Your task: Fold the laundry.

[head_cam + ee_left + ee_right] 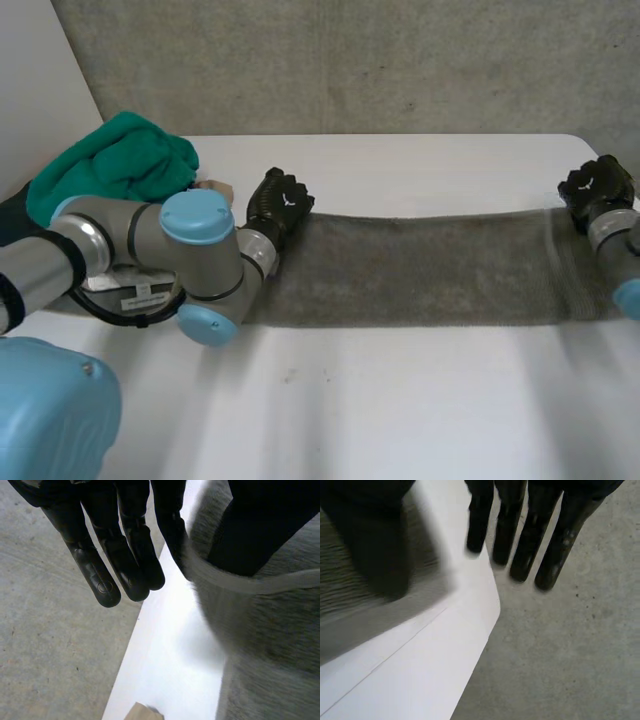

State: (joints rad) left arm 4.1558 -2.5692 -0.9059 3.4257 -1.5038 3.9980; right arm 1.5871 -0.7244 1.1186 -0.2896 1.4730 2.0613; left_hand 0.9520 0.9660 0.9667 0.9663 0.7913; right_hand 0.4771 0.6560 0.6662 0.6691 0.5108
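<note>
Left arm [195,250]: nearest of all, bent across the left end of the grey towel [420,270], bringing its hand to the far corner there.
White table [400,420]: bare on the near side of the towel; room enough, by the look of it, for a fold drawn this way.
Grey towel: laid out as one long band on the table, stretched from hand to hand; probably pulled flat to square the edges before folding.
Left hand [280,205]: at the towel's far left corner; fingers [100,575] straight and close together, thumb [260,525] opposite, the towel's hem caught between thumb and nearest finger. A flat pinch, not a fist.
Right hand [597,187]: at the towel's far right corner; thumb [370,545] down on the cloth, fingers [550,555] straight, reaching past the towel's edge. Seemingly a nip of the corner against the thumb, the contact itself hard to make out.
Reason for the twin hold: both far corners taken at once, likely to pull that edge straight on the far side before any fold.
Green cloth [115,165]: bunched in a heap beyond the towel's left end, apart from it; seemingly laundry waiting its turn.
Tan object [214,187]: small, between the towel's left end and the green heap; too little visible to name.
Stage: no fold visible in the towel yet.
</note>
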